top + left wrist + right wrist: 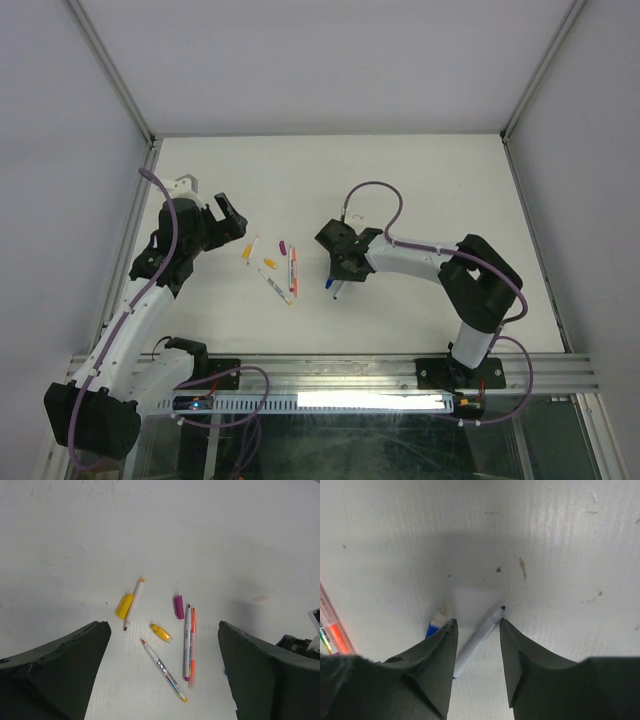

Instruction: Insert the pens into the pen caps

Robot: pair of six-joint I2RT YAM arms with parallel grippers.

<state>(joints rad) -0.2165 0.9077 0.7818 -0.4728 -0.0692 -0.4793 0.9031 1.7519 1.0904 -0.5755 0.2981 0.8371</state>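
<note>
White table (pixel 420 180) with no pen capped yet, as far as I can judge; near its left edge the left hand (pixel 230 212) hangs spread wide, grasping nothing; mid-table four pens (pixel 187 640) lie bare beside a yellow cap (pixel 124 606), an orange cap (pixel 161 633) and a purple cap (pixel 178 607); further right the right hand (pixel 476 622) straddles the blue pen (pixel 475 642), its blue cap (pixel 434 628) just beside; whether the half-drawn fingers pinch it I cannot tell; every insertion is left.

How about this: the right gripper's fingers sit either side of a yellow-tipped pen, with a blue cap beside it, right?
Not quite. The right wrist view shows the pen between the right gripper's fingers has a dark blue tip, not yellow. The blue cap is there.
</note>
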